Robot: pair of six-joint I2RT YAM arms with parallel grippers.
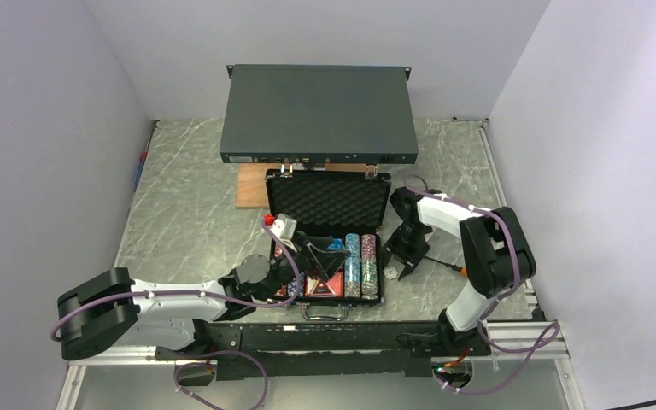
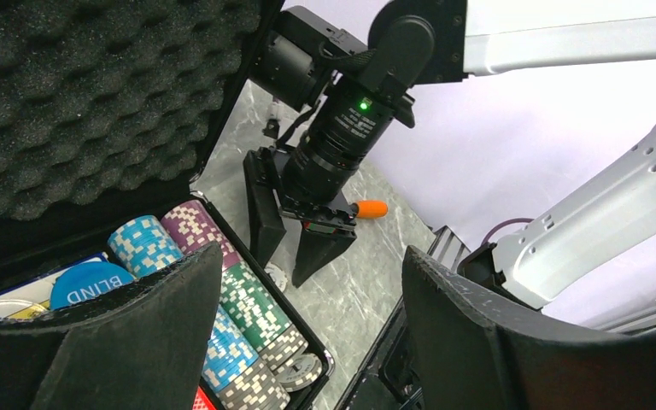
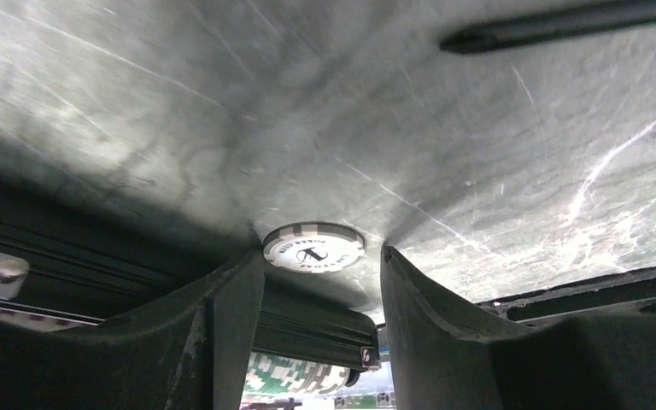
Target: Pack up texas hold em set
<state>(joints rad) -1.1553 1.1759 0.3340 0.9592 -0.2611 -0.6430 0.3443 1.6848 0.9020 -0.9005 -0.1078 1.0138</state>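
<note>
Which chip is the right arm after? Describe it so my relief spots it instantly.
Find the open black briefcase. Just off its right side, a single grey-and-white chip lies flat on the marble table, between the right gripper's fingers. Unlike the chips standing in rows inside the case, it sits alone outside.

**Stone-look top, foam-lined case**

The table has a smooth, grey marbled surface with a faint sheen. The case has black ribbed walls with a satin finish and a bright metal rivet. Its lid is lined with matt black egg-crate foam. The stacked chips look matt, and the loose chip has a smooth printed face. The blue disc is smooth plastic. The rack box is dull dark-grey painted metal, the board is bare wood, and the screwdriver handle is shiny orange plastic.
</note>
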